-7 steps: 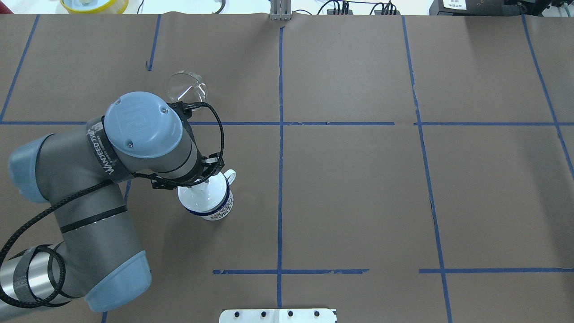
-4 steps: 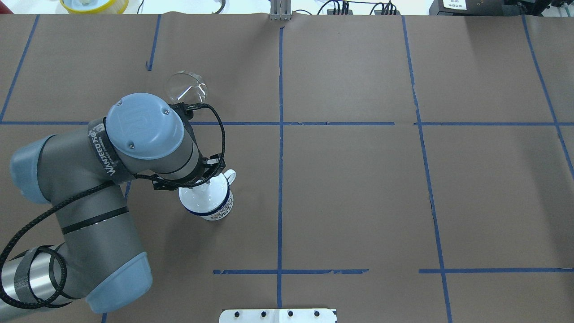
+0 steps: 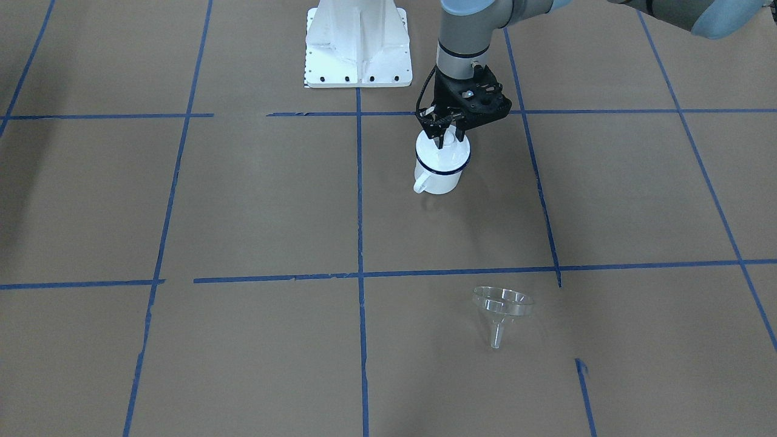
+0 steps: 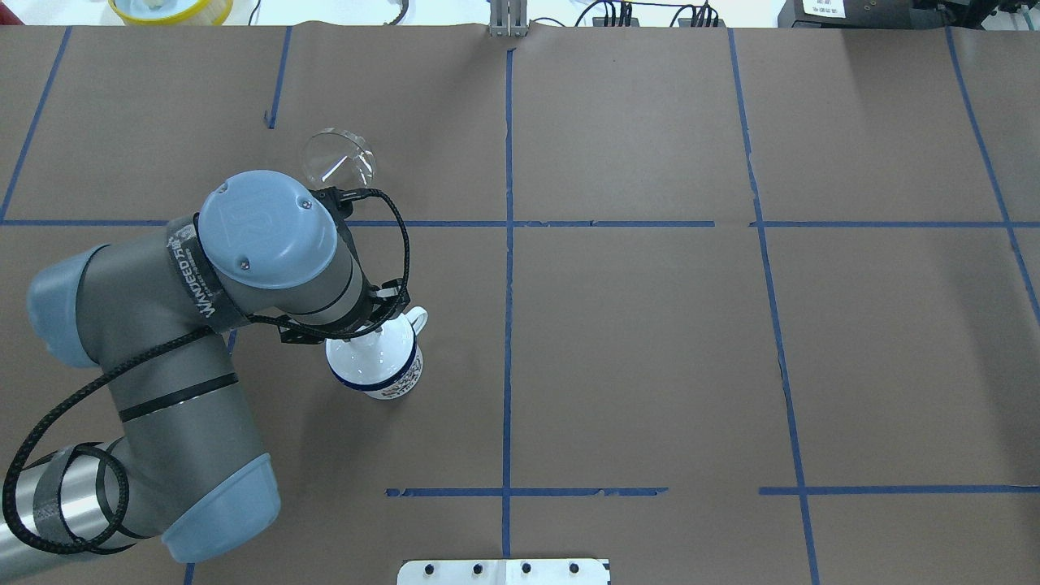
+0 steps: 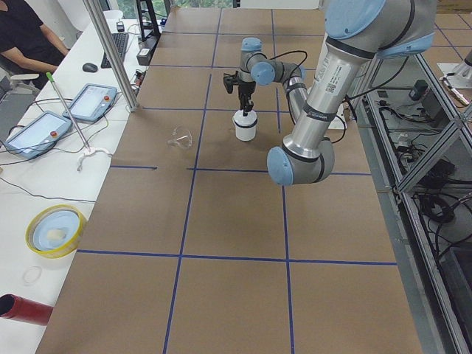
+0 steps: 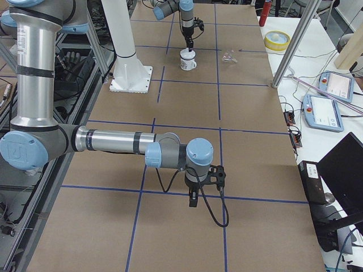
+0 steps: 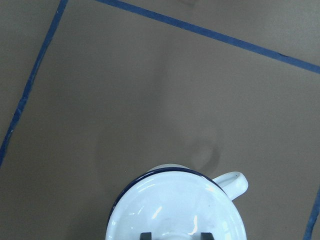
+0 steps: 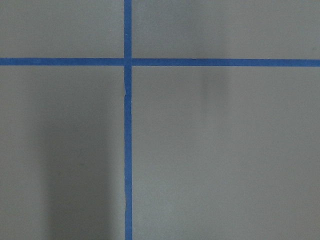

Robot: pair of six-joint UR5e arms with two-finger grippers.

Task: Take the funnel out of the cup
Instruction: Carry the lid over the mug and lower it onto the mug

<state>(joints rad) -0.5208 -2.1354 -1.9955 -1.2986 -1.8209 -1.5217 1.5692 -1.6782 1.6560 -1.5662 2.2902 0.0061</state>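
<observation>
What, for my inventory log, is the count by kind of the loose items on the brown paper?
Clear funnel: 1
White mug: 1
White lid on the mug: 1
Total: 3

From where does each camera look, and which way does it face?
Front-facing: across the table, facing the robot's base; left hand over the lidded mug.
Overhead: behind the robot, looking forward and down; left arm.
Exterior left: table's left end, looking along it; left arm nearest.
Exterior right: opposite end; right arm, right hand nearest.
Left wrist: straight down on the mug's lid; fingertips.
Right wrist: down on taped table; no body.
Shared: front-facing and overhead both show the clear funnel.
</observation>
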